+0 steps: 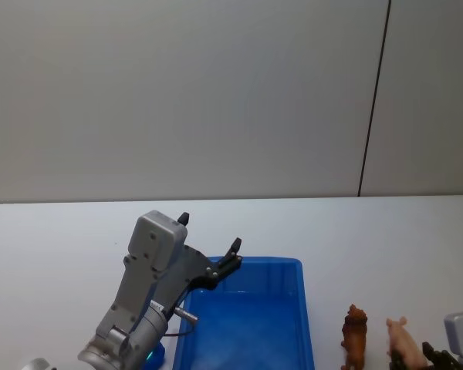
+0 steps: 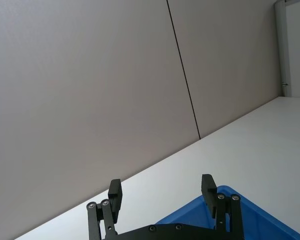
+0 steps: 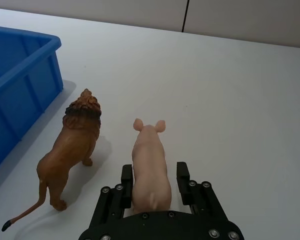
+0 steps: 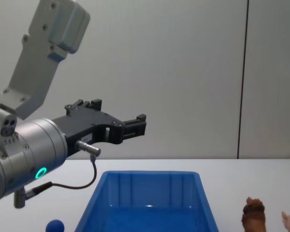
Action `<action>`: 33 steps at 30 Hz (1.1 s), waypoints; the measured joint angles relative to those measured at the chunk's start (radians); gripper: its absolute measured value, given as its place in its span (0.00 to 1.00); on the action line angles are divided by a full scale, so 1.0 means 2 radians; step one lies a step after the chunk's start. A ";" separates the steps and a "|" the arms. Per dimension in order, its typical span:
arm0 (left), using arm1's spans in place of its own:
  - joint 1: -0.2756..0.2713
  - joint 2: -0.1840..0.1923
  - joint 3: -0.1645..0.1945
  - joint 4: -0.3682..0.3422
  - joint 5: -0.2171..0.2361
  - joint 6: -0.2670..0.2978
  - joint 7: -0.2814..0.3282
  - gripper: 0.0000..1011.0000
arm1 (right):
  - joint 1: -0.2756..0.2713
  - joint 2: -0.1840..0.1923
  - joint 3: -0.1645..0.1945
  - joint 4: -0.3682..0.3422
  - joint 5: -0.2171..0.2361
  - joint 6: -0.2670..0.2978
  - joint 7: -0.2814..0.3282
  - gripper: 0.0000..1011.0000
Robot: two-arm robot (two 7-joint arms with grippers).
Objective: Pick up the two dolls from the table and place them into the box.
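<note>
The right gripper (image 3: 154, 169), jaws wide astride the pig (image 3: 150, 145), may tip the lion (image 3: 72, 150) just beside it when closing, while the left gripper (image 2: 161, 182) hangs open above the box (image 2: 240, 220).

The left gripper (image 1: 210, 233) hung raised on its bent arm, tilted forward with fingers spread wide, while the right gripper (image 3: 154, 171) sat low, fingers likewise parted.

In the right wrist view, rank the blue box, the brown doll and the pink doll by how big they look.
1. blue box, though partly cut off.
2. brown doll.
3. pink doll, somewhat smaller; both stand similarly near the camera.
</note>
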 joint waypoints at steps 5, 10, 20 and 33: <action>0.000 0.000 0.000 0.000 0.000 0.000 0.000 0.99 | -0.002 -0.001 0.001 -0.001 0.000 0.002 -0.003 0.42; 0.000 0.000 0.000 0.000 0.000 0.000 0.000 0.99 | -0.004 -0.002 0.002 -0.007 0.000 0.002 -0.005 0.38; 0.000 0.000 0.000 0.000 0.000 0.000 0.000 0.99 | -0.008 -0.002 0.004 -0.033 -0.003 -0.008 0.002 0.38; 0.000 0.000 0.000 0.000 0.000 0.000 0.000 0.99 | 0.009 -0.009 0.001 -0.065 -0.007 -0.018 0.057 0.38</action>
